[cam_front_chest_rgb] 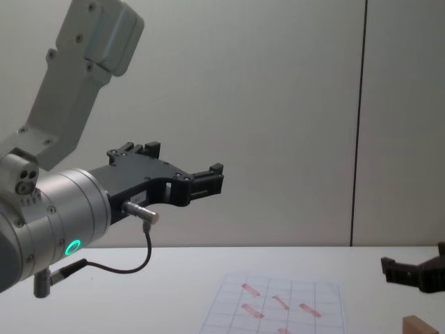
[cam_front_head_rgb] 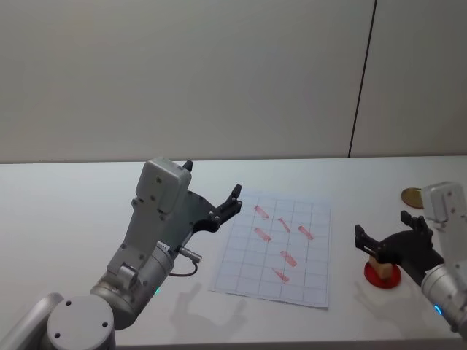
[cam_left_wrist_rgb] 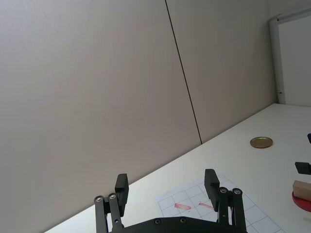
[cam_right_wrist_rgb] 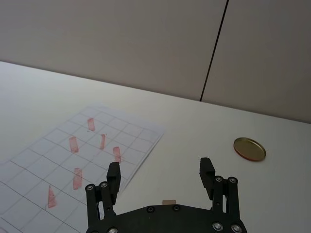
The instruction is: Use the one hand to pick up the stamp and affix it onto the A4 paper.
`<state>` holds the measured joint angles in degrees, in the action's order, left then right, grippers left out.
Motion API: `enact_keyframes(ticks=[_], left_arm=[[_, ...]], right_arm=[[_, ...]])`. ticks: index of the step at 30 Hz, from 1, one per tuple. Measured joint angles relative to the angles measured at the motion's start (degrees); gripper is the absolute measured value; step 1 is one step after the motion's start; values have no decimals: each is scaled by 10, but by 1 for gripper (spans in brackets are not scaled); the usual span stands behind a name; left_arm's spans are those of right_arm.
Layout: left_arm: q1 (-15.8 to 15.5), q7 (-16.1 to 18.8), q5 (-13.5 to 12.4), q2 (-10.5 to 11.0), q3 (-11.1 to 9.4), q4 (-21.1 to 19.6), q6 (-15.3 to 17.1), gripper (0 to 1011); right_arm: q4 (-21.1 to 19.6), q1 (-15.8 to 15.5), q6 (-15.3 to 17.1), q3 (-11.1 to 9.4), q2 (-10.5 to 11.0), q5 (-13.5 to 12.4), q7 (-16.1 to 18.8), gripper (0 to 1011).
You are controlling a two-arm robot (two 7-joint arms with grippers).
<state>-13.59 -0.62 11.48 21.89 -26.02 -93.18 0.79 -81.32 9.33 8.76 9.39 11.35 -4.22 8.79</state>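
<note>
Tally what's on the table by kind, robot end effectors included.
End effectors: 2 (left end effector, right end effector)
Wooden stamp: 1
Red pad under it: 1
Gridded A4 paper: 1
Red marks on paper: 6
Gold disc: 1
Total: 12

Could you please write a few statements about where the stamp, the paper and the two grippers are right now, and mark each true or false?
1. The stamp rests on a red pad to the right of the A4 paper. True.
2. The right gripper is shut on the stamp. False: its fingers are open, held in the air above the stamp, and the stamp sits on the pad.
3. The A4 paper already bears several red marks. True.
4. The left gripper presses down on the paper. False: it is open and held in the air near the paper's left edge.
5. The golden disc lies on the paper. False: it lies on the bare table, to the paper's right.
</note>
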Motion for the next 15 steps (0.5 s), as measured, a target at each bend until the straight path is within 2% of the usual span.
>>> enact_keyframes(ticks=[15], left_arm=[[0,0,0,0,0,0,0,993]], right_arm=[[-42,-21,-20,-3,7,-18,12,1001]])
